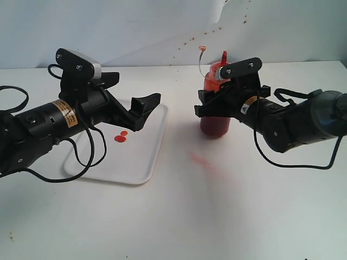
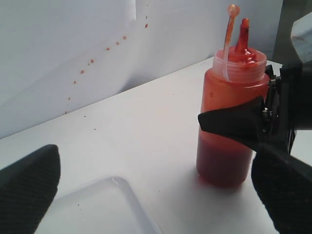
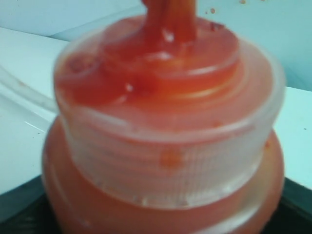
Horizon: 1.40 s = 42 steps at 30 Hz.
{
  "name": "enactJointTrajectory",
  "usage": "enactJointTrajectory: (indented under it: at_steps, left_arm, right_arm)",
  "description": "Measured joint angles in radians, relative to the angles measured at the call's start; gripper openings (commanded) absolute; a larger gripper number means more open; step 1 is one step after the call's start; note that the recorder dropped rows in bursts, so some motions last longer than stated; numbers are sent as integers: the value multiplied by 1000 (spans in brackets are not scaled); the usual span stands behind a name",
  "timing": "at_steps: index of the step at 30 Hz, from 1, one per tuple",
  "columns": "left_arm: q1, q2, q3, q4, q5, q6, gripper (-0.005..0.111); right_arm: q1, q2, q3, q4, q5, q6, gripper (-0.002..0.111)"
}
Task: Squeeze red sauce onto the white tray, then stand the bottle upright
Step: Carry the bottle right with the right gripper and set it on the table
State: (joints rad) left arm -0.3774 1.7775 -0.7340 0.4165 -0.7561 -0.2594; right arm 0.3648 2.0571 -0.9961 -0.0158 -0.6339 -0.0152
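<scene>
White tabletop (image 1: pixel 227 216) meets a pale wall (image 1: pixel 108 27) flecked with reddish specks (image 1: pixel 185 42).

Exterior wide and raised, wrist views near — sharing bottle (image 1: pixel 216 128)

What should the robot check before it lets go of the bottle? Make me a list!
1. Is there red sauce on the white tray: ok, two small blobs.
2. Is the bottle upright: ok, nozzle up.
3. Is its base on the table: ok, beside the tray.
4. Does the right gripper hold it: ok, jaws on its sides.
5. Is the left gripper out of the way: ok, open above the tray.
6. Is the table clean: not ok, faint red smear near the bottle.
</scene>
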Motion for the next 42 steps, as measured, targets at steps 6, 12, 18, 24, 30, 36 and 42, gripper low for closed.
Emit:
enactJointTrajectory:
  at_steps: [6, 12, 18, 24, 30, 36, 42]
  left_arm:
    - [0, 0, 0, 0, 0, 0, 104]
    - [0, 0, 0, 0, 0, 2, 104]
    - [0, 0, 0, -2, 0, 2, 104]
    - [0, 0, 0, -2, 0, 2, 104]
    - [0, 0, 0, -4, 0, 2, 104]
    - [0, 0, 0, -4, 0, 2, 104]
    - [0, 0, 0, -6, 0, 2, 104]
  right_arm:
    - [0, 0, 0, 16, -41, -33, 0]
    - [0, 1, 0, 148, -79, -84, 0]
    - [-4, 18, 0, 178, -86, -90, 0]
    - [-4, 42, 0, 179, -90, -90, 0]
    - [-4, 42, 0, 179, -96, -91, 2]
    - [-4, 42, 0, 119, -96, -118, 47]
    - [-4, 42, -2, 92, -115, -132, 105]
